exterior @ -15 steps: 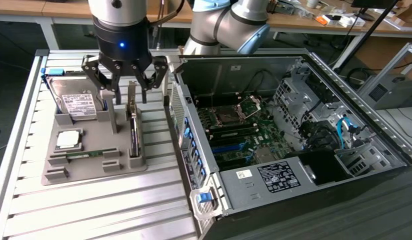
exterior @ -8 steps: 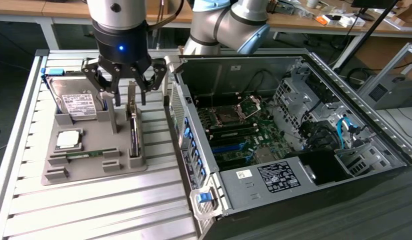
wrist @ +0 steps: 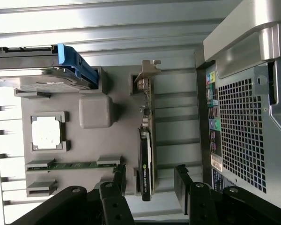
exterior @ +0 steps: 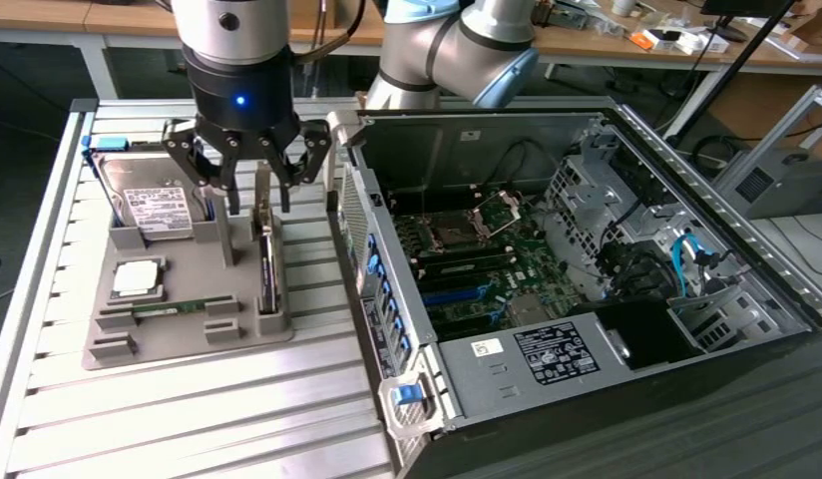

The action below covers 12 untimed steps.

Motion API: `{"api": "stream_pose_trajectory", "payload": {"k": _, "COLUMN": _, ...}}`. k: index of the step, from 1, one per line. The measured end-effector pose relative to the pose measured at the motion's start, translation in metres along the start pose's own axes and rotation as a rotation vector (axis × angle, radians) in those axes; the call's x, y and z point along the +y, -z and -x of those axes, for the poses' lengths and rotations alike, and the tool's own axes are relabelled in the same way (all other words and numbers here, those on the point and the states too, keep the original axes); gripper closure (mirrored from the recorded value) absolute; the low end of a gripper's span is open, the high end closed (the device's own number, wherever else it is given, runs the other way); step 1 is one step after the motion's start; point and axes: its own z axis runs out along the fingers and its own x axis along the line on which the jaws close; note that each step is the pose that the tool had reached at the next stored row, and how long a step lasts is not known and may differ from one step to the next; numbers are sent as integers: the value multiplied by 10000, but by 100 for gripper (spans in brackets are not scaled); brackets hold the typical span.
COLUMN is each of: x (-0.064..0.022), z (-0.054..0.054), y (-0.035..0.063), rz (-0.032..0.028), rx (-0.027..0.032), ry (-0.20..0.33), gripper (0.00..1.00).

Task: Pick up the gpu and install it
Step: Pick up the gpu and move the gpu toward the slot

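Note:
The gpu (exterior: 266, 261) is a thin dark card standing on its edge in a slot of the grey holder tray (exterior: 185, 334), with its silvery bracket (wrist: 148, 70) at the far end. My gripper (exterior: 258, 192) hangs open just above the card, one finger on each side and both apart from it. In the wrist view the gpu (wrist: 146, 154) runs between the black fingertips (wrist: 120, 174), and the gripper (wrist: 150, 180) holds nothing. The open computer case (exterior: 611, 130) lies at the exterior view's right, its motherboard (exterior: 471, 269) exposed.
On the same tray sit a silver hard drive (exterior: 152, 203) with a white label, a square processor (exterior: 136, 278) and a green memory stick (exterior: 180, 306). The case's rear panel (wrist: 243, 122) stands close beside the gpu. The slatted metal table (exterior: 185, 419) extends toward the front.

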Motion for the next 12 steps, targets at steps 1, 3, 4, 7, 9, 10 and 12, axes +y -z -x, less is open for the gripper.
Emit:
{"api": "stream_pose_trajectory", "payload": {"k": 1, "x": -1, "z": -2, "y": -6, "rz": 0, "rx": 0, "ry": 0, "gripper": 46}}
{"api": "stream_pose_trajectory", "payload": {"k": 3, "x": -1, "z": -6, "y": -18, "rz": 0, "rx": 0, "ry": 0, "gripper": 46}}
{"api": "stream_pose_trajectory", "payload": {"k": 4, "x": -2, "z": -9, "y": -28, "rz": 0, "rx": 0, "ry": 1, "gripper": 46}}
{"api": "stream_pose_trajectory", "payload": {"k": 7, "x": -4, "z": -20, "y": -54, "rz": 0, "rx": 0, "ry": 0, "gripper": 46}}
{"api": "stream_pose_trajectory", "payload": {"k": 9, "x": -5, "z": -26, "y": -64, "rz": -1, "rx": 1, "ry": 0, "gripper": 46}}
{"api": "stream_pose_trajectory", "payload": {"k": 10, "x": -5, "z": -29, "y": -70, "rz": -1, "rx": 1, "ry": 0, "gripper": 46}}
{"api": "stream_pose_trajectory", "payload": {"k": 12, "x": -6, "z": -33, "y": -82, "rz": 0, "rx": 0, "ry": 1, "gripper": 46}}
